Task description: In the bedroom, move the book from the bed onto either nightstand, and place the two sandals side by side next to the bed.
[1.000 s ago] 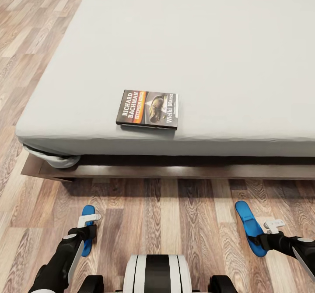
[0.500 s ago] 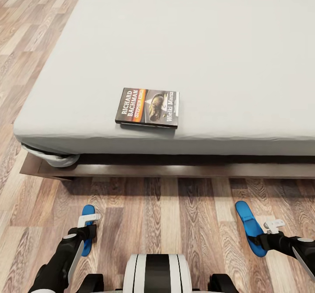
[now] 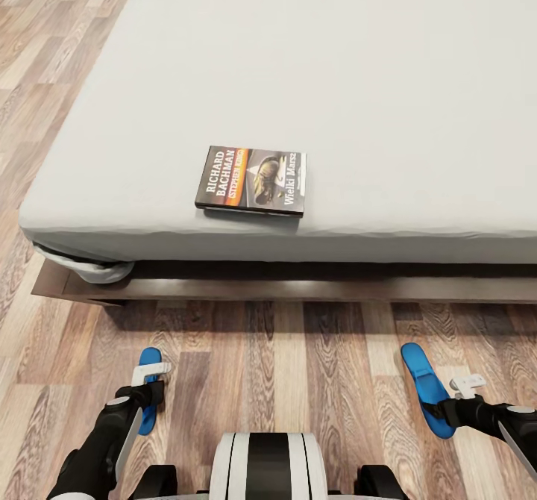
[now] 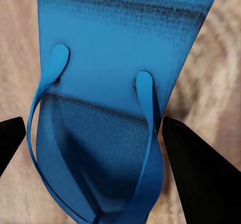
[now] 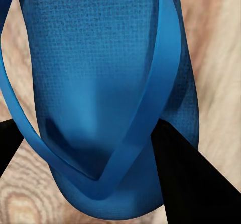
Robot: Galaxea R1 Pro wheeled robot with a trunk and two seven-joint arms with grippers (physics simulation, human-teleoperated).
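Two sandals (image 3: 425,388) and plank floor (image 3: 298,366), right sandal held, left grip unclear; book (image 3: 251,180) on bed (image 3: 335,97).

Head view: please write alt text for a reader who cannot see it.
A dark paperback book lies near the front edge of a pale grey bed. Before it are the wood floor and two blue sandals, far apart: left sandal at the left gripper, whose grip on it is unclear, and right sandal in the right gripper.

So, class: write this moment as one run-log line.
book: on bed | left sandal, right sandal: at grippers, apart | left gripper: over sandal, grip unclear | right gripper: holding sandal
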